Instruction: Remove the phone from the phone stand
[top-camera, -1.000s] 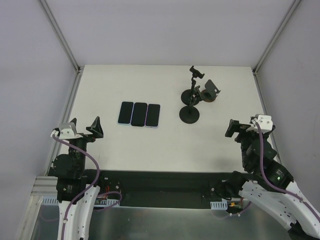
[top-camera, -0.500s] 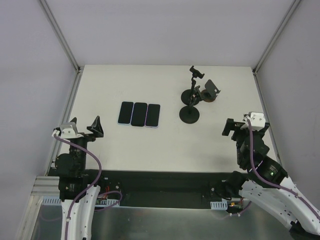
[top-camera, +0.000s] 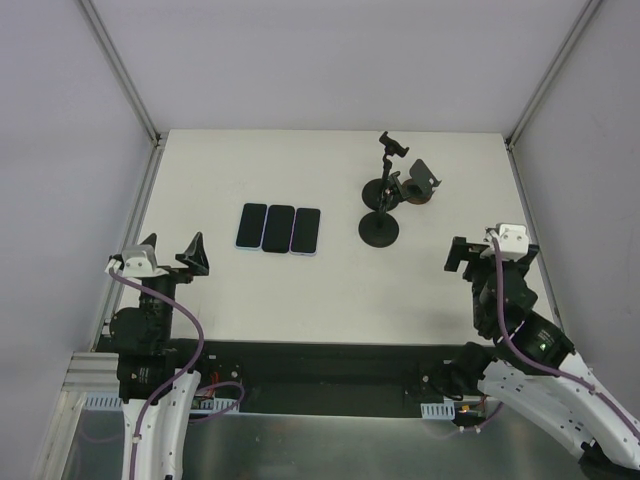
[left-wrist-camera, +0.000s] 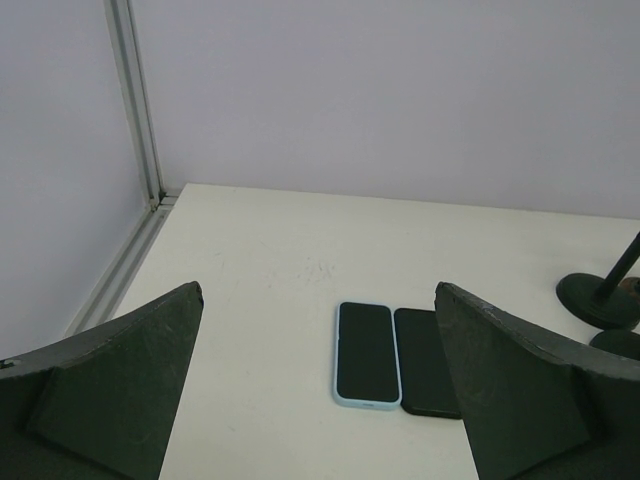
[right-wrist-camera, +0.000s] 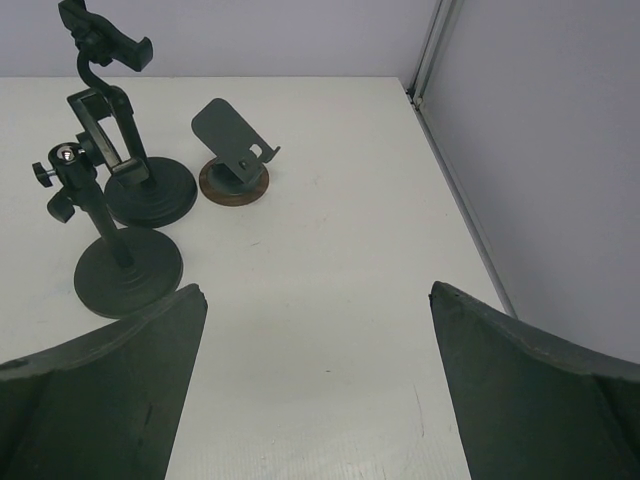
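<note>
The phones (top-camera: 278, 228) lie flat in a row on the table (top-camera: 330, 290), ahead of the left claw (top-camera: 172, 250) and slightly to its right. None sits in a holder, and which one the task means cannot be told. In the left wrist view the pale-blue-cased phone (left-wrist-camera: 366, 353) and a black phone (left-wrist-camera: 428, 375) show between the fingers, with the third hidden behind the right-hand finger.

Grouped ahead and to the left of the right claw (top-camera: 488, 252) are a tall clamp stand (right-wrist-camera: 150, 195) with bare clamp arms, a ball-head stand (right-wrist-camera: 128, 270) nearest the claw, and a small folding stand (right-wrist-camera: 235, 150) with nothing on its ledge. With every cradle bare, the removal looks finished. That would explain why both arms sit high near their bases, well apart from phones and stands alike.

Both claws are spread wide. Nothing lies between the fingers of either one, and they touch neither phone nor stand nor table.
</note>
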